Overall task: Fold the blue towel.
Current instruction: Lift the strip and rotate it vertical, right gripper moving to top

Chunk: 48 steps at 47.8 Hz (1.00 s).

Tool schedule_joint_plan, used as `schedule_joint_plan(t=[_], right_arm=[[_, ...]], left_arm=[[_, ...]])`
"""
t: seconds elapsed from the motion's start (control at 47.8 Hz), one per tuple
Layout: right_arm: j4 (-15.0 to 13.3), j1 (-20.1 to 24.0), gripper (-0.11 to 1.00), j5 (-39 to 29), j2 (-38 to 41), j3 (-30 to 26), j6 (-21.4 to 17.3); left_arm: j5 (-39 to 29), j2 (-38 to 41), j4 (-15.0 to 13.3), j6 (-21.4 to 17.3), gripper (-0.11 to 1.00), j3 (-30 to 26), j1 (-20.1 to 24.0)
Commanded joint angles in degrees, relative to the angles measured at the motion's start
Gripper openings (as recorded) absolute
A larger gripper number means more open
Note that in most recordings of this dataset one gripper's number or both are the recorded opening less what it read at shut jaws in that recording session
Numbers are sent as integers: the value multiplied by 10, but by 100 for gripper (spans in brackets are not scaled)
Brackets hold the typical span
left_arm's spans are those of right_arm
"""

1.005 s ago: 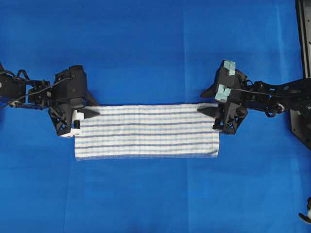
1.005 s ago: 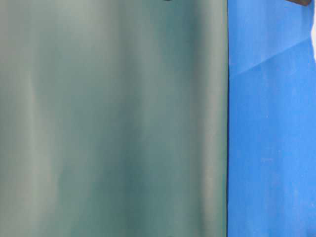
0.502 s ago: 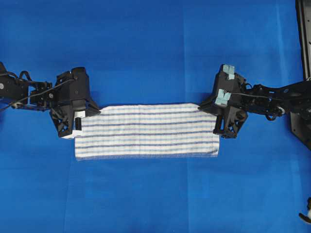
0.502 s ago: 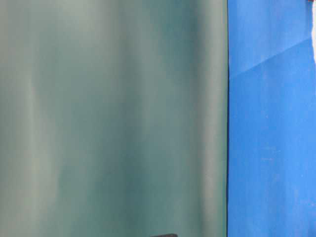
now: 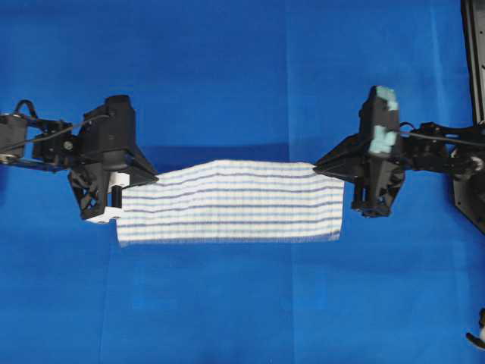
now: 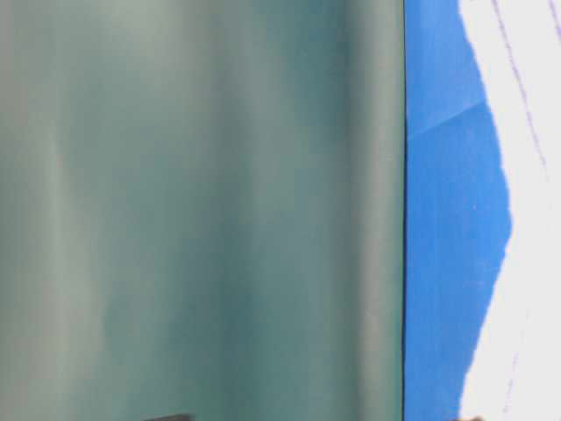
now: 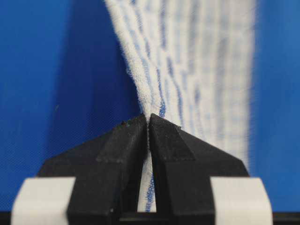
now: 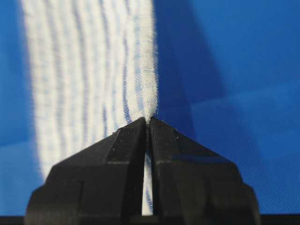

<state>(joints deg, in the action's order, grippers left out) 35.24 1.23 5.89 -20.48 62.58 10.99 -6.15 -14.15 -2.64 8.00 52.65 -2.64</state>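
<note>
The blue towel [image 5: 231, 201] is a long white strip with blue stripes, stretched left to right across the middle of the table. Its far long edge is lifted off the table; its near edge lies lower. My left gripper [image 5: 151, 179] is shut on the towel's far left corner, and the wrist view shows cloth [image 7: 187, 61] pinched between the jaws [image 7: 148, 121]. My right gripper [image 5: 321, 165] is shut on the far right corner, with cloth [image 8: 89, 65] pinched at the tips [image 8: 148, 123]. A white edge of the towel [image 6: 526, 219] shows at the right of the table-level view.
The blue table covering [image 5: 242, 76] spreads all round the towel. A black frame [image 5: 474, 53] runs along the right edge. A blurred grey-green surface [image 6: 202, 210] fills most of the table-level view.
Both grippers closed on the towel's far corners and rose, lifting the far edge off the table. The towel now appears in the table-level view.
</note>
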Motion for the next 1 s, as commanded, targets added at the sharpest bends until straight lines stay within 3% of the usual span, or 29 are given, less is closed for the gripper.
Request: schedule_joint_plan(t=[0.0, 0.209, 0.419, 0.712, 0.984], right_arm=[[-2, 2, 6, -11, -31, -4, 1], [-4, -10, 6, -12, -34, -13, 1], [-33, -72, 6, -15, -21, -53, 2], [-87, -143, 6, -29, 4, -118, 2], [-121, -186, 6, -35, 15, -142, 2]], left_arm=[[-3, -24, -1, 14, 2, -16, -11], [11, -20, -1, 60, 2, -25, -33], [63, 13, -1, 87, 2, -70, -56], [75, 106, -1, 91, 2, -200, -76], [81, 199, -3, 91, 2, -318, -77]])
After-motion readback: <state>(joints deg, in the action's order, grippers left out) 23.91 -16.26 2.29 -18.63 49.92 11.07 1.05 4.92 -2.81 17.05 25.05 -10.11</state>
